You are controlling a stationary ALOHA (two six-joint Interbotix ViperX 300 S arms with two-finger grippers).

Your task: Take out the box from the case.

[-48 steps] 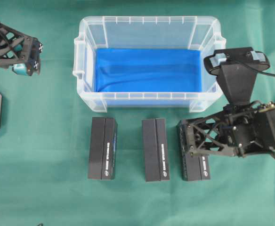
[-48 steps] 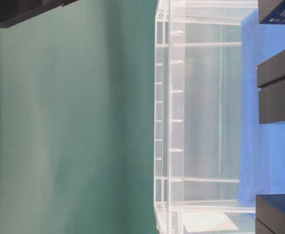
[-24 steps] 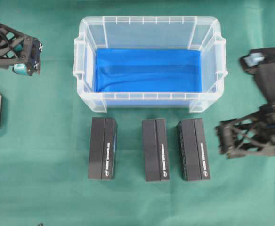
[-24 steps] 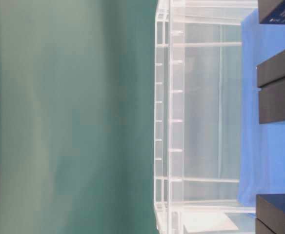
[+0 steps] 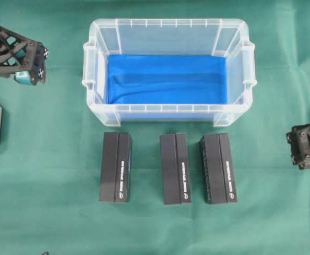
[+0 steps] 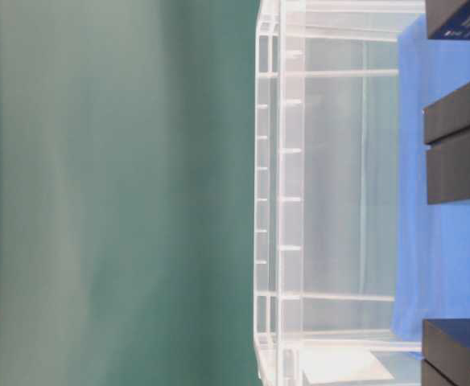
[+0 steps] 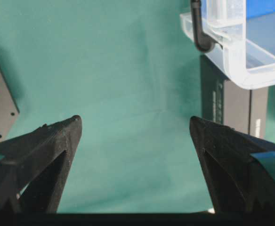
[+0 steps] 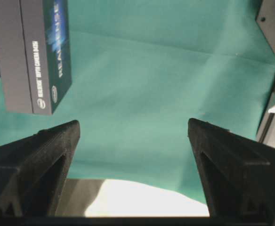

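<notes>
Black right hand (image 5: 298, 151) wide open, raised over the table's right edge.

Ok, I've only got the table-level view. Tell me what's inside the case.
Observer: Only the blue lining. From overhead, the case holds no box.
Operator: Then count the boxes outside it.
Observer: Three black ones lie side by side on the green cloth in front of the case: the left box, the middle box and the right box.
</notes>
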